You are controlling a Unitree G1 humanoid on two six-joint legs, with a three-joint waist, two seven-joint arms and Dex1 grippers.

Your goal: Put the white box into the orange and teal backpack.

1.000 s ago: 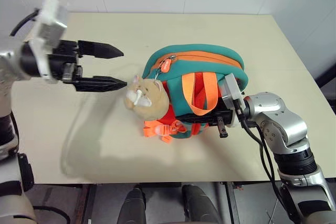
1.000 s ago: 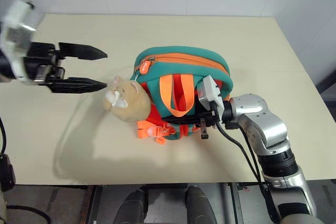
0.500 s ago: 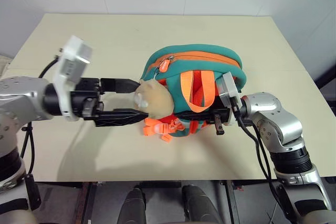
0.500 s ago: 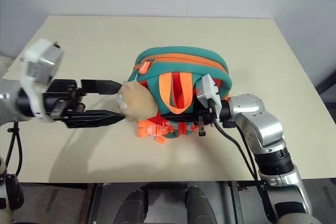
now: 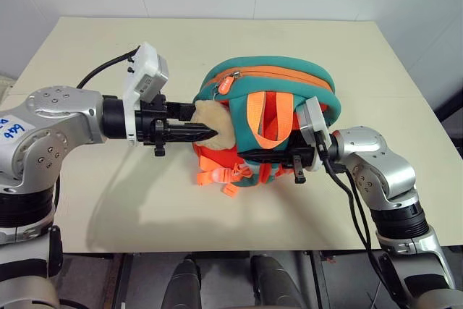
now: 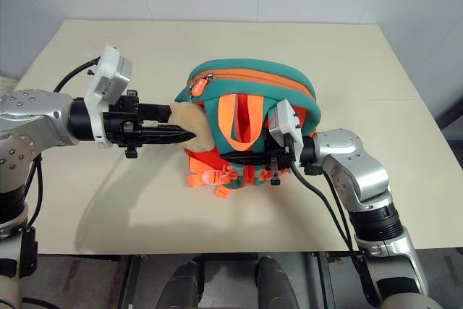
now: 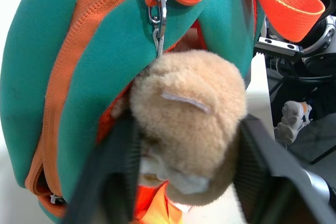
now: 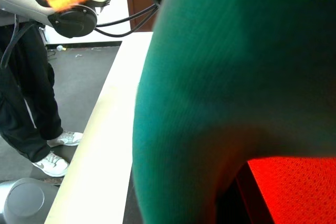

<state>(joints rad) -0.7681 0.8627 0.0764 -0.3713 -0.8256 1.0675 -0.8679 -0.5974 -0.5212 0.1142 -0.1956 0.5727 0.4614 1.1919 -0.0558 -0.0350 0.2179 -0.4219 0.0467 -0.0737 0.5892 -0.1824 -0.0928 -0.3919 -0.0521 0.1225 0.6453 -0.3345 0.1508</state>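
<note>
The orange and teal backpack (image 5: 271, 117) stands mid-worktop (image 5: 347, 56). At its nine o'clock, the left hand (image 7: 184, 182) pinches the plush toy (image 7: 189, 124). At four o'clock, the right hand (image 5: 286, 158) is pressed together on the backpack.

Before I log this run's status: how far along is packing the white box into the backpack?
The orange and teal backpack lies on the table with its zipper looking closed. Whether the box is inside cannot be told. In hand: the left gripper has its fingers closed around the plush toy; the right gripper grips the backpack's other side. Left: judging by the closed zipper, likely opening the bag and packing.
</note>
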